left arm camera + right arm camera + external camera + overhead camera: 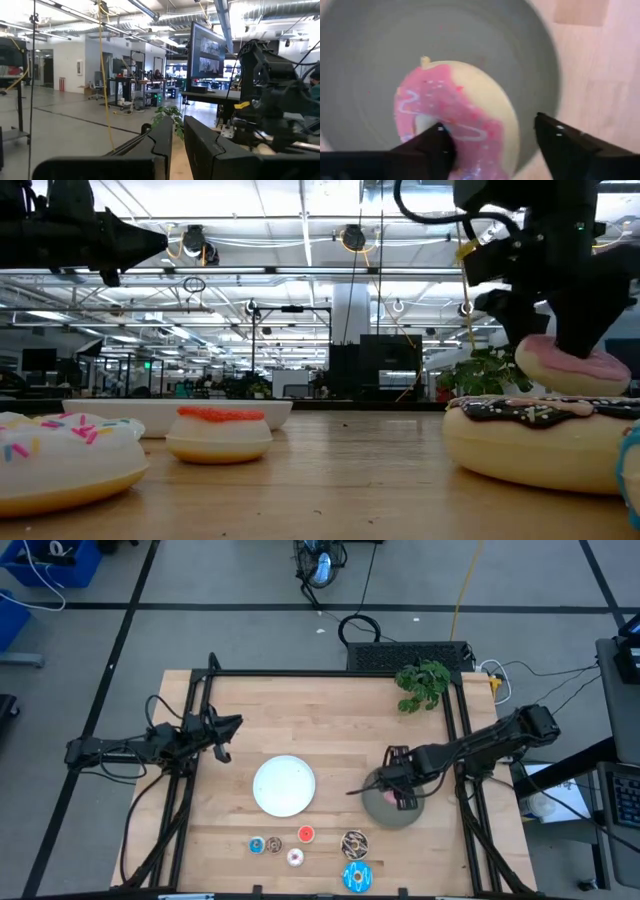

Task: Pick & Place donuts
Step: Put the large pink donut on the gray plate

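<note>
Pink donut (457,120) over grey plate (365,60) — right pincer (492,142) grips it.

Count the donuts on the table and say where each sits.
7: pink donut over the grey plate; blue, brown, red-orange, whitish, speckled and large blue below the white plate. That makes 7.

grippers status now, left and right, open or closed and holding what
Left gripper: closed, holding nothing.
Right gripper: closed, holding the pink donut over the grey plate.
</note>
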Action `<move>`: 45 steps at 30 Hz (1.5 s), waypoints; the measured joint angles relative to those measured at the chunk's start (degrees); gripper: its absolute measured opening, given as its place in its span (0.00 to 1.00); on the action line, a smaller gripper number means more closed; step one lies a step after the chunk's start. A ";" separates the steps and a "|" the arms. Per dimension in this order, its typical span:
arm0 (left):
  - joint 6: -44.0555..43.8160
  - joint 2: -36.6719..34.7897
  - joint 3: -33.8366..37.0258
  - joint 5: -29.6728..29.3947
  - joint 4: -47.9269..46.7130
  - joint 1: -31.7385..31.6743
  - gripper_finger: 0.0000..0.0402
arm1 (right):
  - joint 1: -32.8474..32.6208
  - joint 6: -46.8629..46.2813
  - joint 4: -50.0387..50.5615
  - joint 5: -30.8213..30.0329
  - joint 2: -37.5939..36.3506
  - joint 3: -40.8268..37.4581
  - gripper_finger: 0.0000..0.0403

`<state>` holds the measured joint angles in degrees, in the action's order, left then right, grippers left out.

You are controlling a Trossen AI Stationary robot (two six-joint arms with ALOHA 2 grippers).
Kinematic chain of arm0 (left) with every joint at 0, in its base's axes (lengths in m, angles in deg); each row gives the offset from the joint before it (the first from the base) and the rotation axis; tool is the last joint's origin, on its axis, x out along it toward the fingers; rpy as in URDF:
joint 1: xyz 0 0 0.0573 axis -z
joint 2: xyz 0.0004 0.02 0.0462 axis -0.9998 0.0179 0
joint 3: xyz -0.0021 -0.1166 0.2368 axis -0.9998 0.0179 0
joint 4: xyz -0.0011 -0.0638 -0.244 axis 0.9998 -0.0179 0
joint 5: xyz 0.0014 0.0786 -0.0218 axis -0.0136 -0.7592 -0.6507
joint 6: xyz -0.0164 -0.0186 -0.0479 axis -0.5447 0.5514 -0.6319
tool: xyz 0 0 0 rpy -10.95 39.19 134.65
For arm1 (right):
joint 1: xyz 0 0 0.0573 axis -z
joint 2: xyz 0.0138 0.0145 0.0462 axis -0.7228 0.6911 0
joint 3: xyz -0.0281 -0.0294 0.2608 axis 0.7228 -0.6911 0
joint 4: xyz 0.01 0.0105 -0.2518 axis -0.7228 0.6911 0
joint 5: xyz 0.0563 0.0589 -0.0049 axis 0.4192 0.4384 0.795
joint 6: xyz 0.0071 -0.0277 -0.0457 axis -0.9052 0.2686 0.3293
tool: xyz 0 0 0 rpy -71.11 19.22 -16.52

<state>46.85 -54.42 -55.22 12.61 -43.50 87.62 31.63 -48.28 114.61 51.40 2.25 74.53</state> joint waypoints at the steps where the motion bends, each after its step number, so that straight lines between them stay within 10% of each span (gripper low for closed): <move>1: 0.08 0.00 0.00 -0.02 0.01 -0.01 0.13 | -0.27 -0.09 -0.23 0.01 0.00 0.00 0.49; 9: -0.63 0.00 0.00 0.07 0.70 -0.01 0.13 | -0.84 -1.46 -0.43 4.61 0.00 -0.02 0.04; 24: -4.27 16.86 -3.15 13.75 2.06 0.01 0.13 | -0.57 -6.01 -3.47 0.74 0.00 -0.02 0.87; 38: 2.60 71.18 -31.72 19.12 15.81 2.47 0.13 | -0.39 -6.13 -3.22 -0.51 0.00 -0.02 0.84; 45: 7.43 85.35 -42.48 23.61 19.01 3.86 0.13 | 0.47 -8.12 -2.93 -0.40 -2.10 -0.07 0.84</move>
<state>54.28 30.94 -97.70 36.22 -24.49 91.48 32.09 -56.40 111.68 51.00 0.15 74.47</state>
